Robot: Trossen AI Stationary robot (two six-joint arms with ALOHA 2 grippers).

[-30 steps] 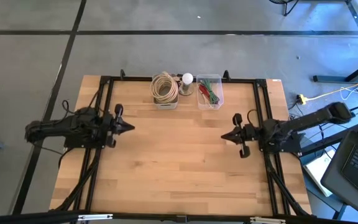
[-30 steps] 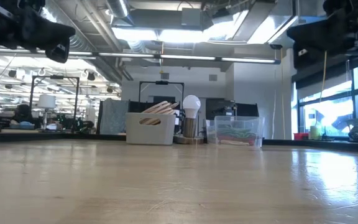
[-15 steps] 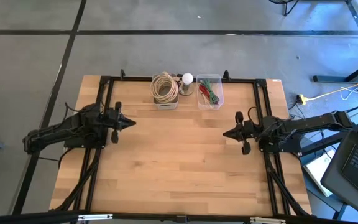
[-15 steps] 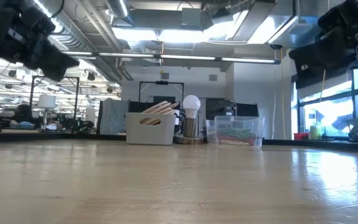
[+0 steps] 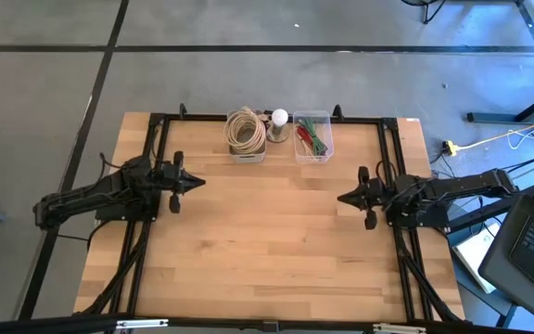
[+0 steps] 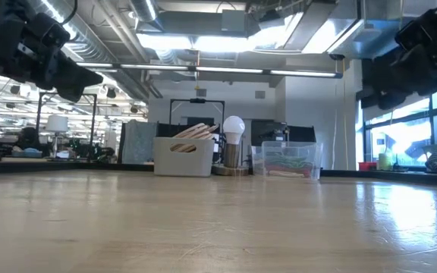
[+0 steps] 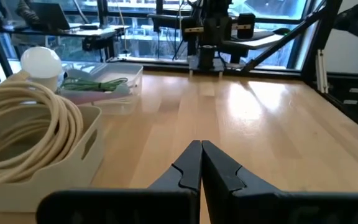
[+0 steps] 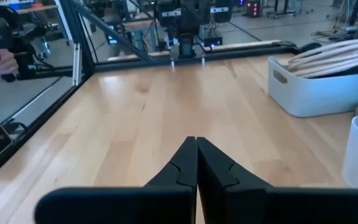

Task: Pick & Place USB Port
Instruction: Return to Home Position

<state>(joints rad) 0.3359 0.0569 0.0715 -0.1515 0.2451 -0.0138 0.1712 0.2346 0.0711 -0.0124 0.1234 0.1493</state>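
Gray bin (image 6: 182, 161), bulb (image 6: 234, 126), clear box (image 6: 309, 161) line table (image 6: 218, 227) rear.

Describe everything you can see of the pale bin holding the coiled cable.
The bin is a pale grey-white, plastic-looking rectangular tub with rounded corners and a slot handle in its wall. It stands upright at the far edge of the table, beside a white-globed object and a clear container. A coil of light brown cable fills it, rising above the rim.

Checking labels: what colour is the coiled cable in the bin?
Cable: light beige; shows best in left wrist view.
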